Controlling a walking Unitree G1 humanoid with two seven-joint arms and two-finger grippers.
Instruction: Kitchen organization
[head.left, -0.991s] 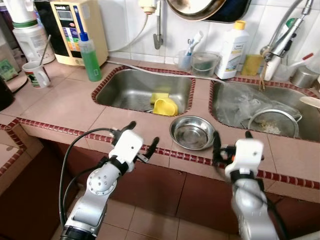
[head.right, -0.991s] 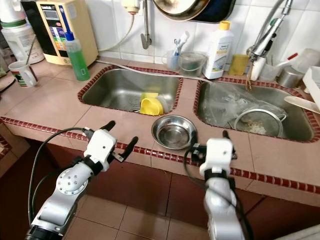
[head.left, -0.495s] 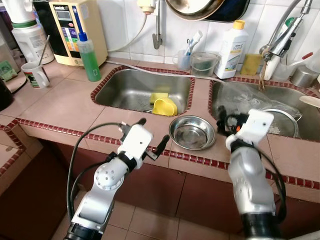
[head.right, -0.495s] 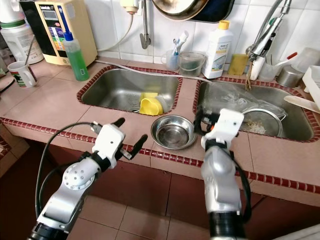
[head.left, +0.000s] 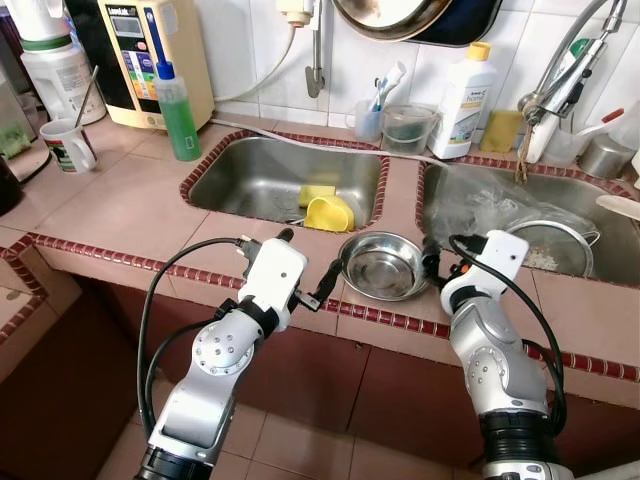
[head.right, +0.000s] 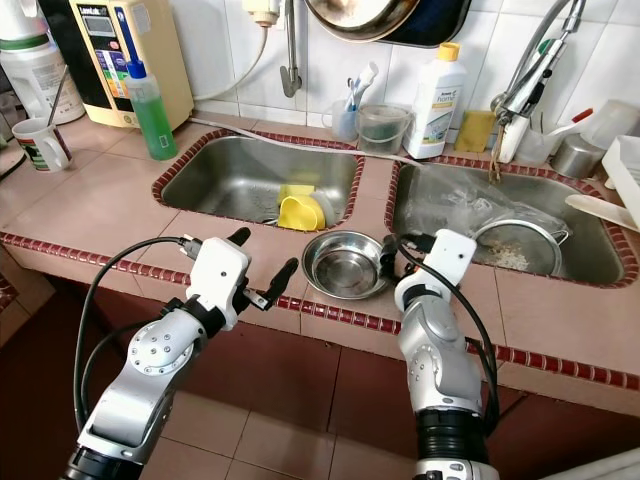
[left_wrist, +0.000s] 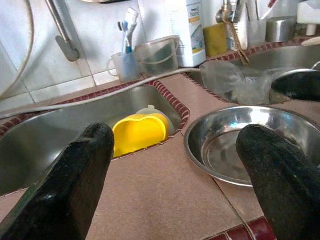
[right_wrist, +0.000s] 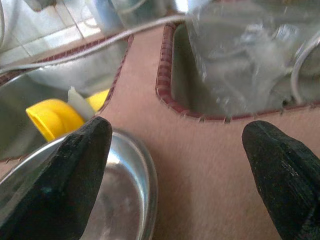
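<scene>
A steel bowl (head.left: 385, 265) sits on the pink tiled counter (head.left: 130, 210) between the two sinks. A yellow cup (head.left: 330, 212) lies in the left sink (head.left: 250, 175). My left gripper (head.left: 307, 256) is open, hovering over the counter edge just left of the bowl. In the left wrist view its fingers (left_wrist: 75, 190) frame the yellow cup (left_wrist: 139, 132) and the bowl (left_wrist: 235, 145). My right gripper (head.left: 437, 262) is open at the bowl's right rim. The right wrist view has the bowl (right_wrist: 115, 200) by one of its fingers (right_wrist: 75, 170).
A green soap bottle (head.left: 180, 110), a mug (head.left: 72, 145) and a water purifier (head.left: 150, 55) stand at the back left. The right sink (head.left: 600, 195) holds a strainer (head.left: 550, 245) and clear plastic (head.left: 480, 205). A white bottle (head.left: 463, 90) stands by the faucet (head.left: 560, 80).
My right gripper has come down a little and in beside the bowl's right rim. My left gripper has moved right, closer to the bowl.
</scene>
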